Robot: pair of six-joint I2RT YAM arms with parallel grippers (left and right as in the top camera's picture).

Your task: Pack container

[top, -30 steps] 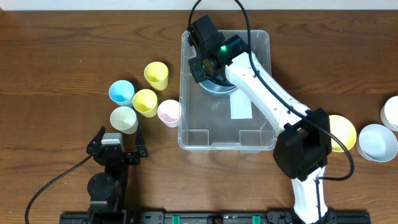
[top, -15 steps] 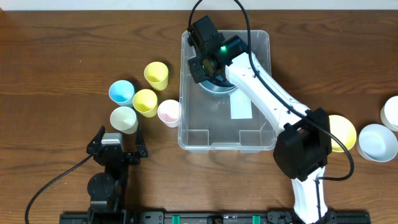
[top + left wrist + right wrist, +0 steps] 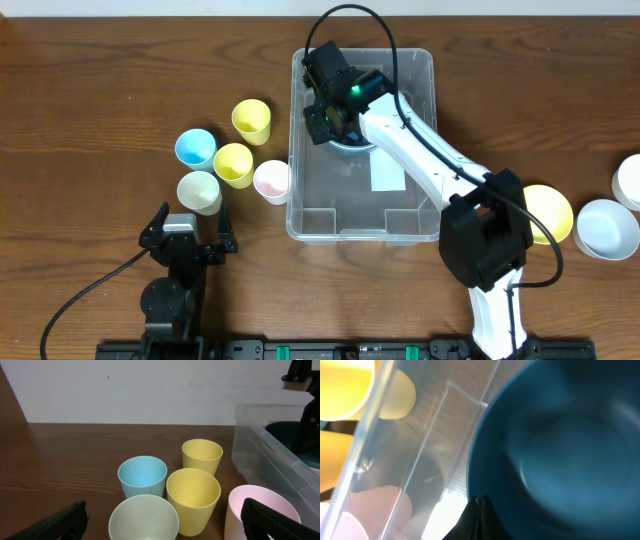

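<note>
Over on the left, the left gripper (image 3: 190,218) is raised, fingers spread wide with nothing between them. Beyond it cluster a blue cup (image 3: 195,148), a pale green cup (image 3: 199,191), a near yellow cup (image 3: 233,164), a far yellow cup (image 3: 251,121) and a pink cup (image 3: 271,181) right beside the container's wall.

The container (image 3: 330,200) sits mid-table, open side up. Its long axis runs from the robot toward the far edge, and its white label (image 3: 387,172) lies the same way.

In its far left corner the right gripper (image 3: 479,505) is pinched on the rim of a dark teal bowl (image 3: 560,450), which the arm mostly covers from above. Further right, the arm partly hides a yellow bowl (image 3: 555,212), and the outermost white bowl (image 3: 630,180) is cut off.
</note>
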